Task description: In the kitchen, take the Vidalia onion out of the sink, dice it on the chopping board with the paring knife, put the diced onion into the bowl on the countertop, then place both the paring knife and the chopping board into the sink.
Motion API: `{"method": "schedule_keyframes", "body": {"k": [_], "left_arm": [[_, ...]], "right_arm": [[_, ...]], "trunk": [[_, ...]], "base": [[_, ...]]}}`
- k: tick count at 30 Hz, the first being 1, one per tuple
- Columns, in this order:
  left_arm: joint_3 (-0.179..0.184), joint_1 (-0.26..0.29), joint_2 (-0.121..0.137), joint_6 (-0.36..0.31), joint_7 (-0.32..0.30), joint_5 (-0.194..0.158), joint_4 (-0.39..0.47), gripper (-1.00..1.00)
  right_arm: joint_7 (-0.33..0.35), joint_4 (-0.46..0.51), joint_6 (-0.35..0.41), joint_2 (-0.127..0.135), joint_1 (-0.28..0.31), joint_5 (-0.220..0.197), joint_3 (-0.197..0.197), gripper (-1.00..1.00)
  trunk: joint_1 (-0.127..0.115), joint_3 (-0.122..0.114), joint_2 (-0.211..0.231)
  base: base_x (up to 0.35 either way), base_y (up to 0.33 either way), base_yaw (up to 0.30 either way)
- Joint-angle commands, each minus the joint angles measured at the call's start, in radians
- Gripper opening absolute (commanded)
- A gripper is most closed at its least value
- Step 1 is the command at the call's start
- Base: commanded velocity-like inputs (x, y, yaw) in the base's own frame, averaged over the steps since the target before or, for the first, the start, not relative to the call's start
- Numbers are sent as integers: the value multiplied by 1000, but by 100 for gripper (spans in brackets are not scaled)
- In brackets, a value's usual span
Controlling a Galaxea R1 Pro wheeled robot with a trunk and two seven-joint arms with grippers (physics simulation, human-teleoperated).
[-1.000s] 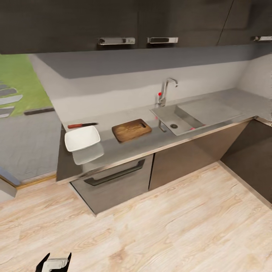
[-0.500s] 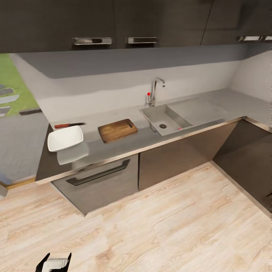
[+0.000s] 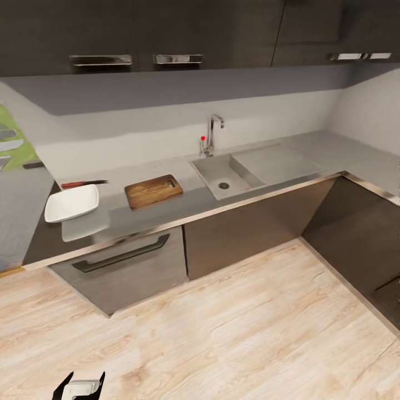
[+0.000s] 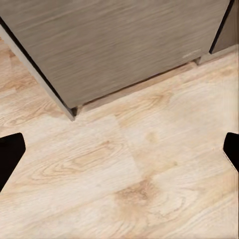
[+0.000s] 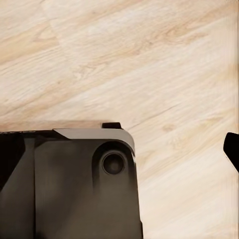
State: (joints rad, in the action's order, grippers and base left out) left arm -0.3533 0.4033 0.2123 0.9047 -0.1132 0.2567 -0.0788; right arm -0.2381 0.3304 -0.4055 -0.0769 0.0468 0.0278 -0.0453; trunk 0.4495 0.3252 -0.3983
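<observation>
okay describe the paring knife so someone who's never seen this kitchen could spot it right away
Find the long grey countertop and go to its far left end, away from the sink. Behind the white bowl, close to the wall, lies the paring knife. It is the only slim thing there, with a red handle and a dark pointed blade, much thinner than the brown chopping board beside it.

a long grey counter [image 3: 166, 208] is running along the wall under dark cabinets. the white bowl [image 3: 72, 203] is sitting near its left end, the paring knife [image 3: 83, 183] lying just behind it. the chopping board [image 3: 153, 191] is lying between bowl and sink [image 3: 225, 176], apart from both. the left hand [image 3: 83, 387] is hanging low over the wooden floor [image 3: 233, 328].
</observation>
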Motion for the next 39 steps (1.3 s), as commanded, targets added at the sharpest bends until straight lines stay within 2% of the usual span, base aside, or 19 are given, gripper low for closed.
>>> {"method": "schedule_keyframes", "body": {"k": [1, 39], "left_arm": [[-9, 2, 1, 5, -6, 2, -4, 100], [-9, 2, 0, 2, -6, 2, -4, 100]], "right_arm": [[-9, -1, -1, 0, 1, 3, -4, 100], [-9, -1, -1, 0, 1, 3, -5, 100]], "trunk": [[1, 2, -2], [1, 2, -2]], "base": [[0, -326, 95], [0, -326, 159]]}}
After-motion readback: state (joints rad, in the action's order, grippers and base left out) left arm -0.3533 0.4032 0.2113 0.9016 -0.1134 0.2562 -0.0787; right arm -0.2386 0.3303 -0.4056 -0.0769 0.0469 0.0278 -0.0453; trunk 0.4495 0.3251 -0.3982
